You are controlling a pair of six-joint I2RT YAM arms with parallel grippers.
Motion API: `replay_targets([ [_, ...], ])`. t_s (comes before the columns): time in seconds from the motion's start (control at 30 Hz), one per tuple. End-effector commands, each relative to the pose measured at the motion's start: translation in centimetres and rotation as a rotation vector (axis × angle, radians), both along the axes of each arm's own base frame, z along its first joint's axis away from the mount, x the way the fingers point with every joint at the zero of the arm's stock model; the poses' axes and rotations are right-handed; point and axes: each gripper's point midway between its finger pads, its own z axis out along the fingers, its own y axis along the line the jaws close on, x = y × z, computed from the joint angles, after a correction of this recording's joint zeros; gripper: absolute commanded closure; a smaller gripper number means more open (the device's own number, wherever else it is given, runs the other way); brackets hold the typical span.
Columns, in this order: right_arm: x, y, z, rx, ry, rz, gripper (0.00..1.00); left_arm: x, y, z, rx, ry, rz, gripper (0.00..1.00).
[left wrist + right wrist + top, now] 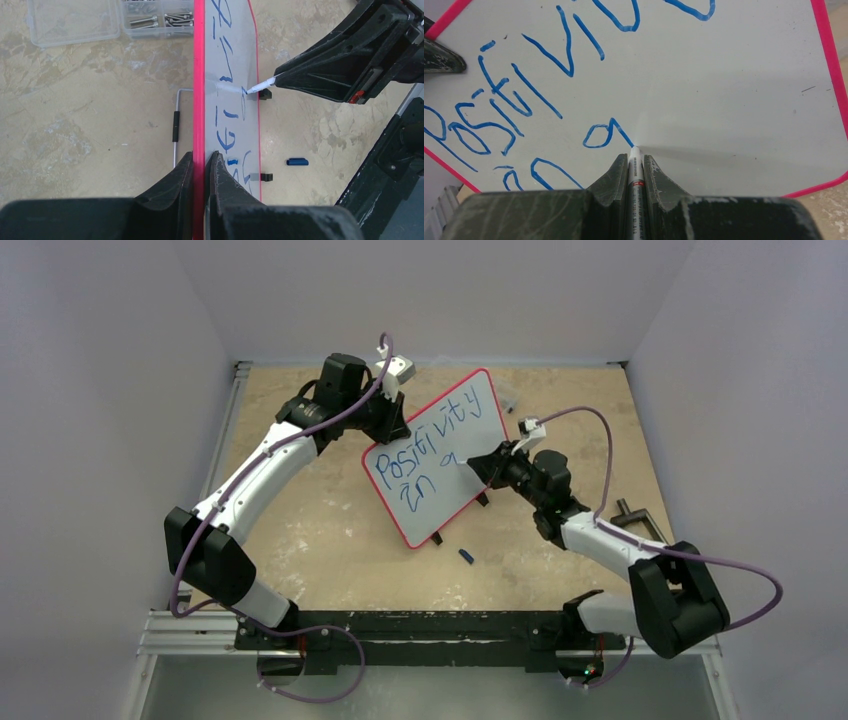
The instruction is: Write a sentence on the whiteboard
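You are in the middle of the writing step. The whiteboard (440,455) stands propped on its black clip feet (266,177) near the middle of the table (330,540), with its written face turned toward your right arm. It reads "Positivity" on the upper line and "in a" on the line below, so the sentence looks unfinished. Your left gripper (202,156) has its fingers pinched narrow on the red frame at the board's edge, bracing it upright. Your right gripper (635,159) is clamped tight on a white marker (636,167), whose tip touches the board at the tail of the letter "a" (599,136). The next move calls for lifting the tip just clear and shifting it along the lower line to leave a word gap. Then set it down on the bare white area beside the "a", which has room before the red frame. Press lightly, since a hard stroke could tilt the board in the left fingers. The blue cap (466,556) lies on the table near the board's foot, apart from it.
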Motion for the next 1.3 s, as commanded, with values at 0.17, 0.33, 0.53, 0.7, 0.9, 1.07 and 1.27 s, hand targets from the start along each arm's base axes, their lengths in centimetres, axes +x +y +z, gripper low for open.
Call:
replay_targets([
  [0.17,-0.3,-0.9,3.0,-0.034,-0.034,-0.031,1.0,-1.3,1.3,-2.4,0.118,0.026,-0.03,1.0],
  [0.33,-0.7,-1.7,6.3,-0.034,-0.115,-0.054,1.0,-1.4,1.3,-2.1,0.116,0.019,-0.03,1.0],
  [0.53,-1.1,-3.0,8.1,-0.055,-0.207,-0.101,1.0,-1.4,1.2,-2.2,0.117,0.022,-0.033,1.0],
  [0.7,-0.1,-4.3,8.7,-0.074,-0.197,-0.188,1.0,-1.6,1.0,-2.2,0.116,0.016,-0.049,1.0],
  [0.9,-0.1,-5.2,9.0,-0.165,-0.286,-0.204,1.0,-1.9,0.6,-2.2,0.113,0.011,-0.075,1.0],
  [1.07,-0.1,-6.1,8.5,-0.197,-0.342,-0.238,1.0,-2.0,0.4,-2.1,0.11,0.003,-0.084,1.0],
  [1.27,-0.6,-4.8,8.7,-0.162,-0.415,-0.192,1.0,-2.1,0.2,-2.1,0.107,0.005,-0.093,1.0],
])
